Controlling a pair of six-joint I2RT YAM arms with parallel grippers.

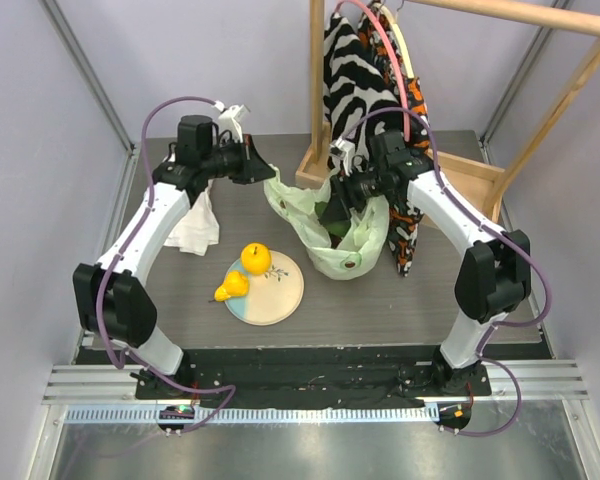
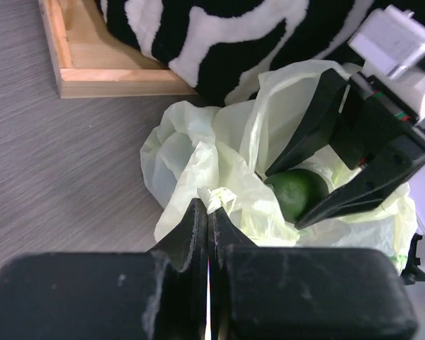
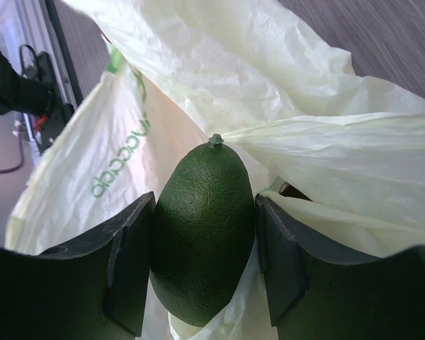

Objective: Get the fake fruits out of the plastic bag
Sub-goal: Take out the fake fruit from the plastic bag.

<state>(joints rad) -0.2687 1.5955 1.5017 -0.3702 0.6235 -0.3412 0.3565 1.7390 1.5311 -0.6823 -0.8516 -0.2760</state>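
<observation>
The pale green plastic bag [image 1: 355, 245] stands open mid-table. My left gripper [image 1: 268, 172] is shut on the bag's rim [image 2: 211, 198] and holds it up. My right gripper [image 1: 332, 208] is inside the bag's mouth, its fingers [image 3: 131, 248] pressed on both sides of a green avocado [image 3: 202, 241], which also shows in the left wrist view [image 2: 296, 191]. A yellow-orange round fruit [image 1: 256, 258] and a yellow pear [image 1: 232, 287] lie on the plate [image 1: 280, 300]. The other fruits are hidden.
A white cloth [image 1: 195, 228] lies left of the plate under my left arm. A wooden rack [image 1: 460, 170] with a black-and-white patterned cloth [image 1: 360, 60] stands at the back right, close behind the bag.
</observation>
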